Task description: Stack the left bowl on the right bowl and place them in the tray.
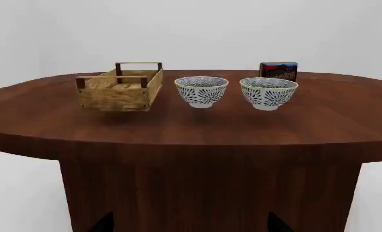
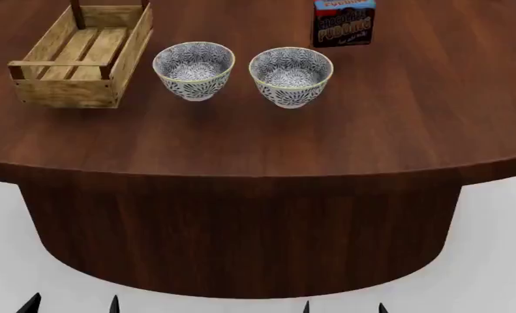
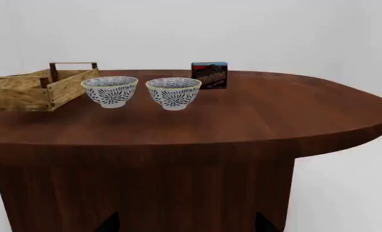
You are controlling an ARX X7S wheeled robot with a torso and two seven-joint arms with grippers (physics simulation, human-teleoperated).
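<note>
- Left bowl (image 2: 193, 70) sits upright on the table (image 2: 397, 130), just beside the tray (image 2: 82, 55), on the tray's right. Nothing in it, nothing touching it.
- Right bowl (image 2: 291, 75) is next along, further from the tray, w/ a small gap between the two rims. Both bowls match: same blue pattern, both upright.
- Tray's long axis runs away from the robot, so its near short end faces us; the slatted floor shows nothing inside.
- Pudding box (image 2: 344, 22) stands behind the right bowl, further from the tray still, apart from both bowls. Not part of the job.
- Grippers: only dark tips at the very bottom edge of the head view, pairs at left and right; can't tell there if jaws are wide or narrow. Wrist views show two dark fingertips each, set wide apart.
- Both arms look low and in front of the table edge, well short of the bowls.
- Key relation: left bowl lies fwd and up from the left arm, and it's the bowl on that arm's side, so the left arm prob. has the shorter reach.
- Judgement: task not begun; first step is lift the left bowl by its rim and carry it sideways, away from the tray, over the right bowl.
- Risk: tray wall is close to the left bowl, so little room for a finger on that side.
</note>
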